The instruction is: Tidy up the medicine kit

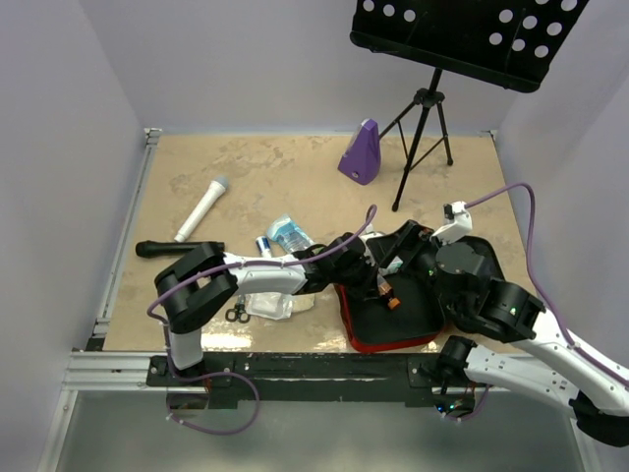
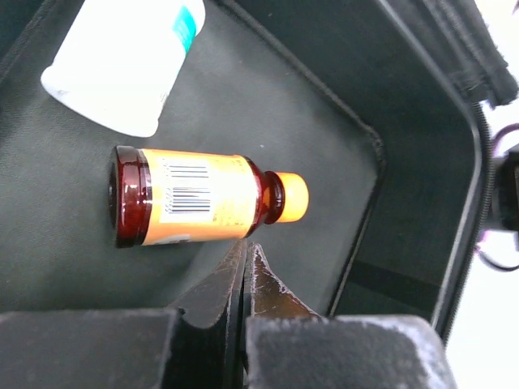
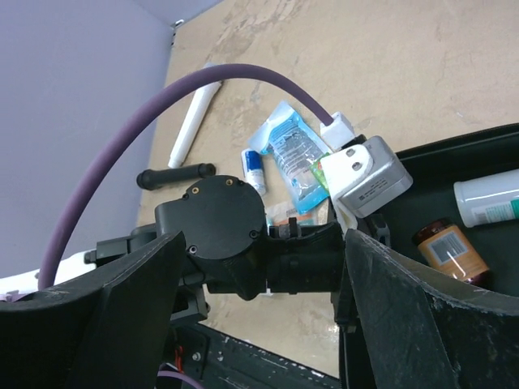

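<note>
soft red-rimmed, black-lined zip medicine kit (image 1: 393, 345) open at near edge of tan table (image 1: 246, 187) | L gripper (image 2: 246, 248) pressed tog., empty, over lining by amber bottle w/ orange cap (image 2: 195, 197) | R gripper (image 3: 263, 243) spread wide, empty | kit prob. light, floppy: pinch rim, not lining

L arm (image 1: 260, 275): white tube links w/ chunky blk joint housings. R arm (image 1: 536, 366): same build, white links, blk motor blocks. Thick purple cable (image 3: 154, 101) looped off each arm. On the L one it ended in a white plug (image 3: 339, 130) on a silver-grey wrist cam box (image 3: 369, 174) w/ a small label. Round blk joint cap (image 3: 215, 215) had small screws around its face. L fingers (image 2: 272, 288) & R fingers (image 3: 413, 324): blk, grainy plastic, wedge-shaped, edges scuffed pale.
</note>
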